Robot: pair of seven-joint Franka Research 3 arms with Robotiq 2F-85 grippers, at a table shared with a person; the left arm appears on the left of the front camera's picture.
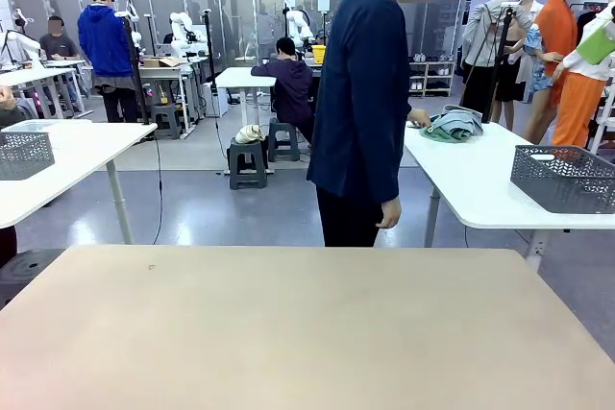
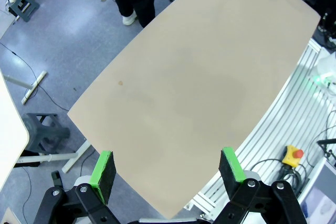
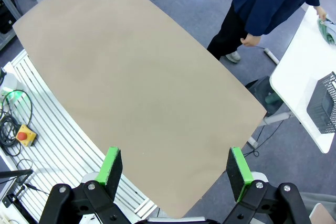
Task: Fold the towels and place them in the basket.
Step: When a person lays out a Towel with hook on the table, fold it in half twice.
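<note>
Hovering with its green-padded black fingers spread wide and nothing between them, the left claw (image 2: 167, 165) looks down on the bare beige rectangular desk (image 2: 184, 87). The right claw (image 3: 175, 166) hangs the same way, wide and empty, over the same top.

Neither of the task's things lies within reach. What I take to be the small soft terry towels (image 1: 452, 124) sit as a crumpled grey-blue and greenish heap on a white desk (image 1: 480, 184) at the far right. A person in a dark navy jacket (image 1: 360, 93) stands beside them with one hand (image 1: 418, 119) on the heap. The dark grey rectangular plastic basket (image 1: 564, 178) with lattice-mesh sides stands nearer on that same white desk, apart from the heap.

Such cloth should be light, limp and rough enough not to slip from the pads. It will sag and bunch, so I would pinch it at a hemmed corner, one claw on each of two neighbouring corners, to keep an edge taut for folding.

The beige top looks matte, flat and smooth, with one small dark speck near its far left. Beyond it lie a grey-blue floor, stools and other white desks.
</note>
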